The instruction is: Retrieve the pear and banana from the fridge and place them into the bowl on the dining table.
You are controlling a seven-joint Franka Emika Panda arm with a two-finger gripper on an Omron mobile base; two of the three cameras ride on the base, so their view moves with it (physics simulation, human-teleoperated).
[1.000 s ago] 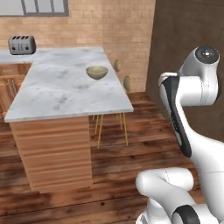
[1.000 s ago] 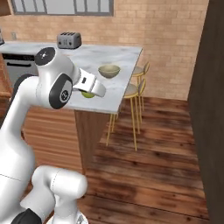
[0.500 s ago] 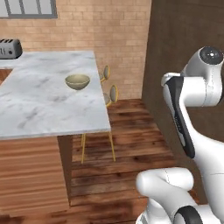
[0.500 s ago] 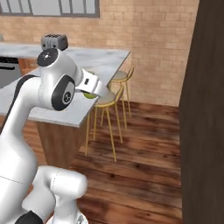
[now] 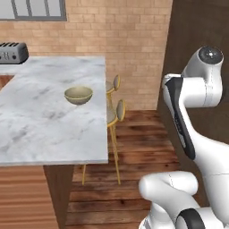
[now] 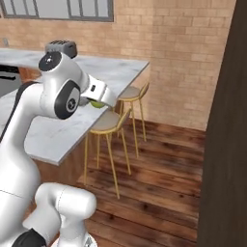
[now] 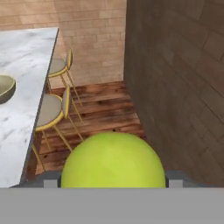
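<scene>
Meanwhile, bowl without fruit.

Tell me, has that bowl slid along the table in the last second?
No. The bowl sits at the same spot near the dining table's right edge. The whole view shifted because the robot's base drove.
</scene>
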